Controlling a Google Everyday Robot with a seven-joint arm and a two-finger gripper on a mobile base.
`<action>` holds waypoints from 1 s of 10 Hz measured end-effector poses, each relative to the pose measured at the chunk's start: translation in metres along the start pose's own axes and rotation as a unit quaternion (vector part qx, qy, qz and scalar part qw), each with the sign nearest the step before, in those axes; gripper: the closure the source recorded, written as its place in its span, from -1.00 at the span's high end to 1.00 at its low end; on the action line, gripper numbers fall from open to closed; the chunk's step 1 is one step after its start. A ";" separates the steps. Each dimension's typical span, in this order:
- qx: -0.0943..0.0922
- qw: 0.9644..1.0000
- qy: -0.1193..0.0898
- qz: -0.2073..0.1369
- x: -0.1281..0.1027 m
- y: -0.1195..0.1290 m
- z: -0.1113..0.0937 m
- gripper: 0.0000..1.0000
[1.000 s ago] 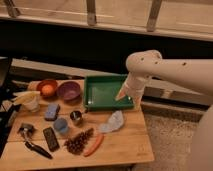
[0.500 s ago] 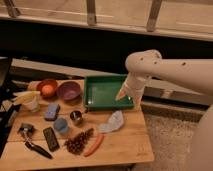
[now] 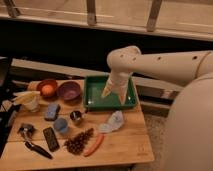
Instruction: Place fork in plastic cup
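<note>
My gripper (image 3: 114, 98) hangs from the pale arm over the green tray (image 3: 94, 100) at the back of the wooden table, its two fingers pointing down and standing apart, with nothing visible between them. A small blue plastic cup (image 3: 61, 125) stands upright left of the table's middle, well to the left of the gripper and nearer the front. A small metal cup (image 3: 76, 117) stands right beside it. I see no slim grey fork anywhere; it may be hidden behind the gripper in the tray.
An orange bowl holding an orange (image 3: 47, 89), a purple bowl (image 3: 69, 91) and a white cup with something yellow (image 3: 30, 102) line the back left. A blue sponge (image 3: 51, 111), a black-handled tool (image 3: 38, 149), a pine cone (image 3: 80, 141), a carrot-like stick (image 3: 93, 145) and a crumpled white wrapper (image 3: 112, 121) lie nearer the front.
</note>
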 end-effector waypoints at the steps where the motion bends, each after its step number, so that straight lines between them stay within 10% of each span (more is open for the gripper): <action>1: -0.006 1.000 0.003 -0.014 0.000 0.017 0.002 0.36; 4: -0.044 0.997 0.016 -0.067 0.013 0.077 0.006 0.36; 10: -0.051 0.996 0.027 -0.066 0.019 0.077 0.014 0.36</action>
